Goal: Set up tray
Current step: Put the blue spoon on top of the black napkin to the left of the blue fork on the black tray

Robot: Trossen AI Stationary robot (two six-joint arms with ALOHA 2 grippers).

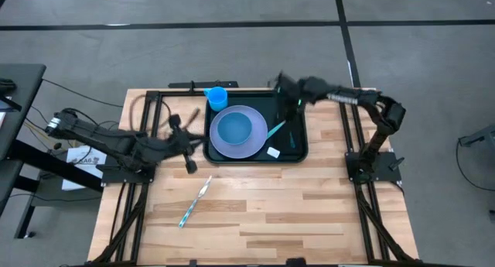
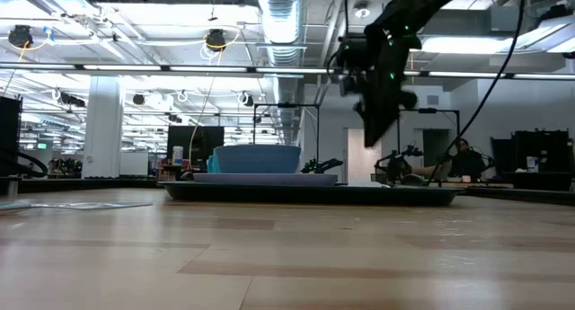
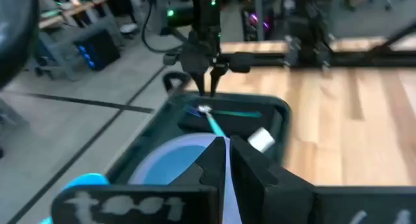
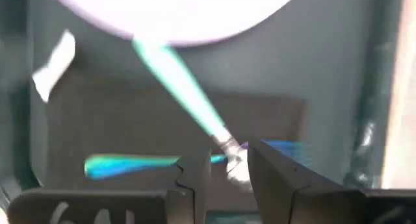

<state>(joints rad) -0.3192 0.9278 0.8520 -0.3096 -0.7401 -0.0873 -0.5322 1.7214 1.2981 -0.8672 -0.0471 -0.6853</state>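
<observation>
The dark tray (image 1: 259, 100) lies at the table's far middle. It holds a lavender plate (image 1: 255, 143) with a blue bowl (image 1: 234, 129), a blue cup (image 1: 216, 97) and a black napkin (image 4: 130, 120). One teal utensil (image 4: 175, 81) leans its handle on the plate's rim. A second teal utensil (image 4: 127, 164) lies flat on the napkin. My right gripper (image 4: 231, 172) hangs open above the tray's far right part, fingers pointing down over the utensils' ends (image 3: 209, 91). My left gripper (image 3: 227, 162) is shut, high beside the tray's left edge (image 1: 199, 141).
A third teal utensil (image 1: 195, 203) lies on the bare wood toward the near left. A small white piece (image 1: 272, 152) sits in the tray's near right corner. Black frame rails (image 1: 352, 135) run along both sides of the table.
</observation>
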